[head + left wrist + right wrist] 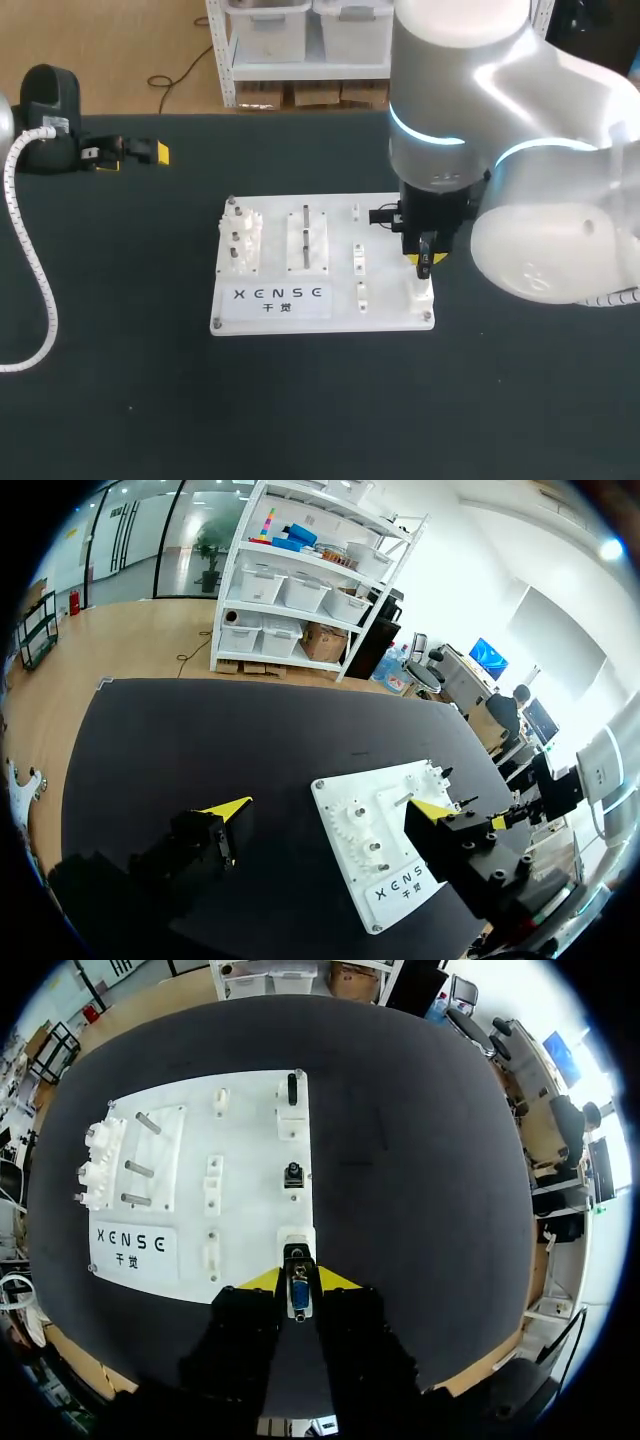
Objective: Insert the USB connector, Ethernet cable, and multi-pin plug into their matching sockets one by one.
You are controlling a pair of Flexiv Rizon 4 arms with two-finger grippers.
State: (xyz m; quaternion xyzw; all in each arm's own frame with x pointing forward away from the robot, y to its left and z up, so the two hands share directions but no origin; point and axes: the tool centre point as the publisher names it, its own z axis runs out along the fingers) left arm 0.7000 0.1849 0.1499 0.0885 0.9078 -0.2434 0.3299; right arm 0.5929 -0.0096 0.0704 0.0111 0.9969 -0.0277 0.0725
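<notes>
A white board [270, 305] lies mid-table, with a row of sockets along its right edge. My right gripper [298, 1282] is shut on the multi-pin plug [298, 1297], a silver and blue connector. The plug stands upright just above the white socket block [296, 1242] at the board's near right corner [420, 292]. Farther along that row, a black connector [293, 1173] sits in the middle socket and another black connector [292, 1088] in the far socket [383, 215]. My left gripper [130, 152] rests far back left, open and empty, its fingers [225, 808] wide apart and the board [390, 900] ahead of them.
On the board's left half stand a white gear fixture [240, 240] and a block with metal pegs [308, 238]. Small white clips [358, 258] sit between these and the sockets. A white coiled hose [30, 260] trails over the table's left side.
</notes>
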